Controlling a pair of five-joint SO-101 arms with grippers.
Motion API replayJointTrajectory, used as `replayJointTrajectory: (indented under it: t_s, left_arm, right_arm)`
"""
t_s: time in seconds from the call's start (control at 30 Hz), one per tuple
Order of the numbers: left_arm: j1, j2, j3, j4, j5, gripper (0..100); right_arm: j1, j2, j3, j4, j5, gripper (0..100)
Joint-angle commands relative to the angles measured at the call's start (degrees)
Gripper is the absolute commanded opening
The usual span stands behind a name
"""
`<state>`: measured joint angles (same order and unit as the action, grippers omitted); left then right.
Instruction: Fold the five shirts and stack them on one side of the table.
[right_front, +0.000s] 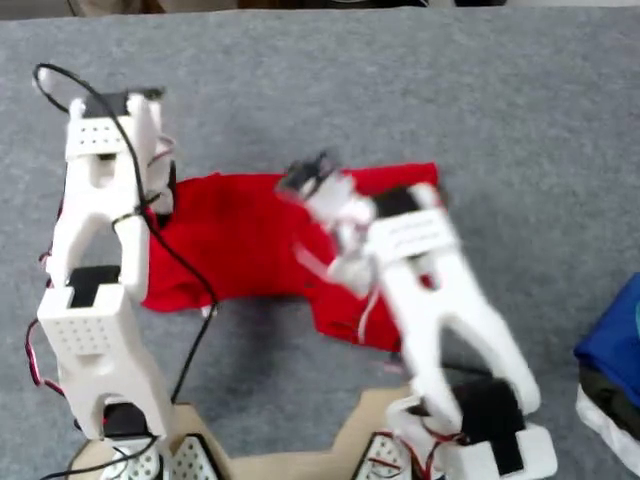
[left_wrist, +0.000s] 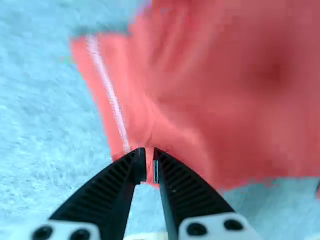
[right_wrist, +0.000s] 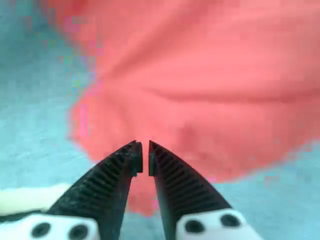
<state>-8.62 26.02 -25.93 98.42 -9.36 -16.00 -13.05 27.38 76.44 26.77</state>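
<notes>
Across the flat grey felt-covered table (right_front: 450, 90), the crumpled red cloth shirt (right_front: 235, 240) lay near the middle, well apart from the pile of folded blue, dark and white shirts (right_front: 612, 360) at one edge. We judged the fold at risk. The left end effector (left_wrist: 148, 162) was pressed together at the shirt's white-stitched hem, seemingly pinching only a thin bit, which could slip free under a pull. The right end effector (right_wrist: 142, 159), pressed together over the cloth with nothing plainly caught, could merely drag and bunch it. The thin black cable (right_front: 175, 255) trailing across the shirt might snag the fold.
</notes>
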Motion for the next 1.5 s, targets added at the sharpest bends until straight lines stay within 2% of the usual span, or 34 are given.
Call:
replayJointTrajectory:
  t_s: [0.0,0.13,0.27,0.43,0.6,0.77,1.07,1.13,1.23,1.33,1.47]
  left_arm:
    - [-0.1,-0.6,-9.1,-0.6,4.6,4]
    - [2.5,0.7,-11.0,-4.5,6.9,4]
    - [2.6,5.7,-11.3,-8.7,9.9,4]
    - [2.7,12.8,-11.7,-14.2,13.5,4]
    - [3.2,19.4,-11.7,-19.0,14.5,4]
    - [1.1,22.8,-11.7,-20.1,14.2,4]
    - [-6.9,22.7,-11.7,-19.5,14.2,4]
    - [-8.5,22.6,-12.0,-18.8,12.3,4]
    - [-10.3,22.7,-16.8,-13.6,8.2,4]
    - [-10.3,23.3,-23.6,-7.6,7.5,4]
    - [-9.7,23.3,-31.6,-3.7,7.4,4]
  right_arm:
    - [6.3,0.1,-11.7,0.3,3.3,3.7]
    - [7.2,10.0,-19.3,-4.0,3.1,3.7]
    - [6.9,23.1,-26.8,-9.1,-1.9,3.7]
    - [7.2,38.8,-39.3,-10.2,-5.6,3.7]
    - [10.2,53.4,-52.5,-9.4,-6.9,3.7]
    - [13.2,63.2,-68.4,-0.7,-6.7,3.7]
    - [15.0,78.5,-95.5,13.3,-4.7,3.7]
    - [15.1,81.3,-101.1,15.9,-4.7,3.7]
    - [15.1,85.1,-108.1,18.8,-4.7,3.7]
    - [14.9,88.0,-114.1,21.3,-3.9,3.7]
    - [14.7,90.3,-119.2,24.2,-3.1,3.7]
